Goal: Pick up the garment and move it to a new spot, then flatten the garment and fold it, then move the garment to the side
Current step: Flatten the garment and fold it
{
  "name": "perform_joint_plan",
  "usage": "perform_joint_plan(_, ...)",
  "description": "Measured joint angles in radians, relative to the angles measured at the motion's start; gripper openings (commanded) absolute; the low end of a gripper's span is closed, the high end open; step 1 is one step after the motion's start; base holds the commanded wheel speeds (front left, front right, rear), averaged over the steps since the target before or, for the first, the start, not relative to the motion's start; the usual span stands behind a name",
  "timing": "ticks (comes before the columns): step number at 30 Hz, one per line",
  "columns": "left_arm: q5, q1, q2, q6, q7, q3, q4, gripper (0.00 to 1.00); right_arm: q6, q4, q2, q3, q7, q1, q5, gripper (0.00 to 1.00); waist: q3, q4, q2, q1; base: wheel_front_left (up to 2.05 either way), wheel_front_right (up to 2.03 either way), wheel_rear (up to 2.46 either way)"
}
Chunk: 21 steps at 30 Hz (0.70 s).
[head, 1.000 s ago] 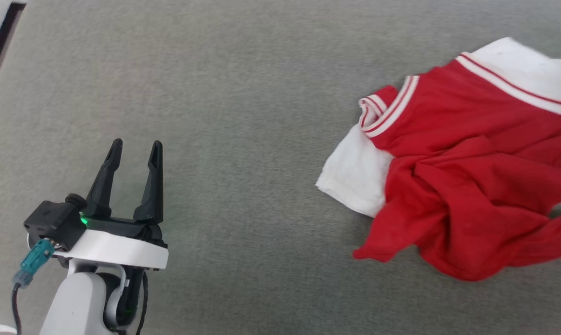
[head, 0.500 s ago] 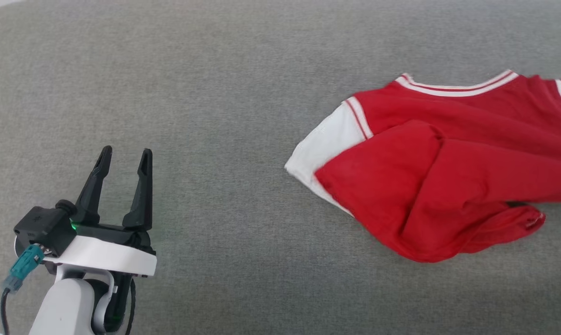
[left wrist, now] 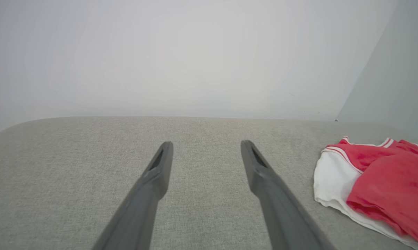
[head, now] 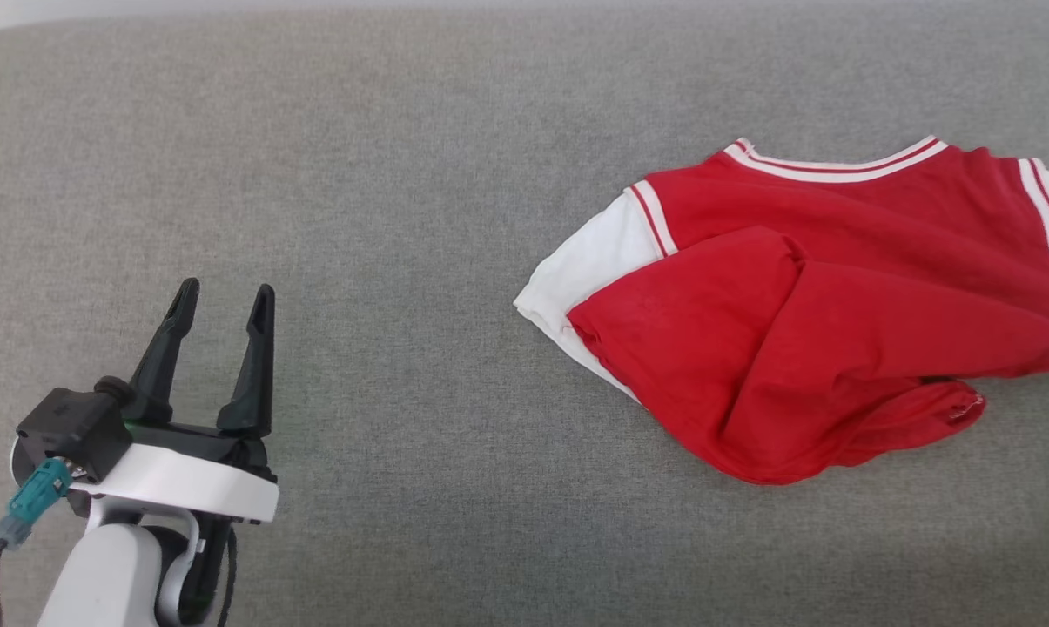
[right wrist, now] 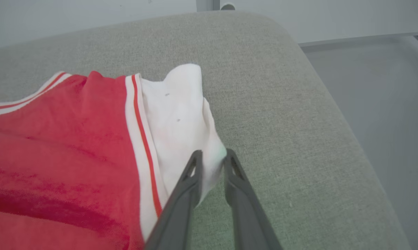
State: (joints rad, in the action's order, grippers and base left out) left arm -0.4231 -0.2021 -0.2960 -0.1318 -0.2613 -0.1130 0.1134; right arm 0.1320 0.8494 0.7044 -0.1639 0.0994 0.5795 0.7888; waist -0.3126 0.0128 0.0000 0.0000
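Observation:
The garment [head: 820, 305], a red shirt with white sleeves and striped trim, lies crumpled on the right of the grey surface; its lower part is folded up over itself. In the right wrist view my right gripper [right wrist: 213, 157] is starting to open at the edge of the garment's [right wrist: 91, 146] white sleeve [right wrist: 181, 118]. My left gripper [head: 219, 300] hovers open and empty at the lower left of the head view, far from the cloth. The left wrist view shows its fingers [left wrist: 156, 173] spread, with the garment [left wrist: 375, 184] off to the right.
The grey fabric surface [head: 402, 218] has a rounded far edge with a pale wall behind it [left wrist: 195, 62]. In the right wrist view its right edge [right wrist: 333, 104] drops to a grey floor [right wrist: 375, 90].
The head camera has shifted. The garment has been pulled and spread from a bunched heap into a flatter shape, neckline away from me. The left gripper stays open.

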Motion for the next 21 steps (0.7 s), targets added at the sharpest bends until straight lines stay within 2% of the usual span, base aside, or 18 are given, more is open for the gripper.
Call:
perform_joint_plan(6, 0.0, -0.004, -0.051, 0.0, 0.0, -0.02, 0.001, 1.0, 0.0, -0.068, 0.002, 0.022, -0.123, -0.035, -0.03, 1.0, 0.037, -0.014, 0.0, 0.0, 0.0, 0.0, 0.0)
perform_joint_plan(10, -0.009, -0.042, -0.113, 0.0, 0.0, -0.076, -0.006, 1.0, 0.0, -0.139, 0.0, 0.047, -0.233, -0.063, -0.054, 1.0, 0.057, -0.031, 0.0, 0.0, 0.0, 0.0, 0.0)
perform_joint_plan(15, -0.059, -0.156, -0.234, 0.0, 0.024, -0.235, 0.014, 1.0, 0.0, -0.239, -0.052, 0.081, -0.308, -0.112, -0.1, 1.0, 0.07, -0.06, 0.0, 0.0, 0.0, 0.0, 0.0)
perform_joint_plan(21, -0.233, -0.367, -0.336, 0.0, 0.205, -0.483, 0.02, 1.0, 0.0, -0.366, -0.134, 0.137, -0.319, -0.16, -0.165, 1.0, 0.058, -0.106, 0.0, 0.0, 0.0, 0.0, 0.0)
